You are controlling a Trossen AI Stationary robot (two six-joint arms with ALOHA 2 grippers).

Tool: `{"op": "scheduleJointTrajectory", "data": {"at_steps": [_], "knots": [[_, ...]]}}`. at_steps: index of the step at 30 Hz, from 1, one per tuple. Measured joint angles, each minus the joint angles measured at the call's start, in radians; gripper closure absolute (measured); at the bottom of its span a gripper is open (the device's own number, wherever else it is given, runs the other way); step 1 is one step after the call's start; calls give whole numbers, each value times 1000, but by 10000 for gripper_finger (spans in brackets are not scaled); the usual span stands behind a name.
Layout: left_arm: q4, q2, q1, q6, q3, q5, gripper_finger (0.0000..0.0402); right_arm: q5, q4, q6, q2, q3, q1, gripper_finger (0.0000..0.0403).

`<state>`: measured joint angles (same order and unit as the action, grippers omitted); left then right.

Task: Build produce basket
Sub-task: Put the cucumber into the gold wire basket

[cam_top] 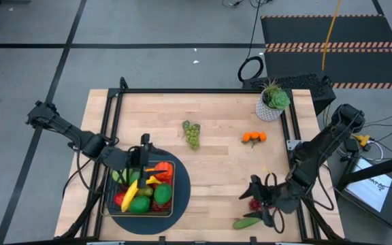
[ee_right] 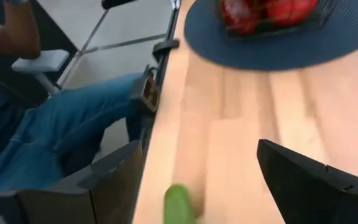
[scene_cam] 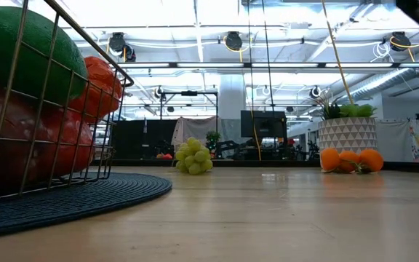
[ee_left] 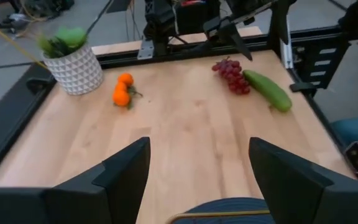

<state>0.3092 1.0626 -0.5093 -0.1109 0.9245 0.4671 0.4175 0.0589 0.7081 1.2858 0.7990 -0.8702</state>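
Note:
The dark wire basket (cam_top: 118,197) stands on a round dark mat (cam_top: 181,194) at the table's near left, filled with red, yellow and green produce (cam_top: 145,190). My left gripper (cam_top: 147,155) hovers open over the basket's far side, pointing toward the table's right (ee_left: 199,142). Green grapes (cam_top: 192,133) and oranges (cam_top: 254,137) lie on the wood mid-table. Red grapes (ee_left: 231,76) and a cucumber (cam_top: 247,222) lie at the near right. My right gripper (cam_top: 258,204) is open above them, and the cucumber's end (ee_right: 178,203) shows between its fingers, untouched.
A potted plant in a white patterned pot (cam_top: 272,103) stands at the far right corner. A black frame rail (cam_top: 203,90) runs along the table's edges. A person's leg in jeans (ee_right: 73,134) is beside the near edge. Bare wood lies between the basket and the loose fruit.

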Motion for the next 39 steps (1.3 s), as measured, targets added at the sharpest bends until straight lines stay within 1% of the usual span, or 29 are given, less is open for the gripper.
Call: {"op": "scheduleJointTrajectory", "data": {"at_steps": [5, 11, 14, 21, 30, 32, 34, 39], "knots": [[-3, 5, -34, -54, 0, 2, 128, -4, 4, 80, 43, 0, -65, 90], [-47, 61, -87, -84, 0, 34, 128, -9, 7, 121, 112, -1, -115, 90], [-79, 100, -98, -70, 0, 35, 128, -37, 5, 125, 154, -1, -129, 90], [-153, 147, -97, -22, 1, 36, 128, -162, 39, 135, 254, -1, -147, 90], [-192, 148, -86, 3, 1, 37, 128, -154, 103, 71, 267, -2, -144, 91], [-192, 148, -86, 3, 1, 36, 128, -153, 106, 55, 276, -2, -144, 101], [-192, 148, -86, 3, 1, 37, 128, -155, 104, 29, 293, -2, -144, 118], [-191, 148, -86, 3, 1, 36, 128, -161, 73, -10, 333, -2, -132, 178]]}}
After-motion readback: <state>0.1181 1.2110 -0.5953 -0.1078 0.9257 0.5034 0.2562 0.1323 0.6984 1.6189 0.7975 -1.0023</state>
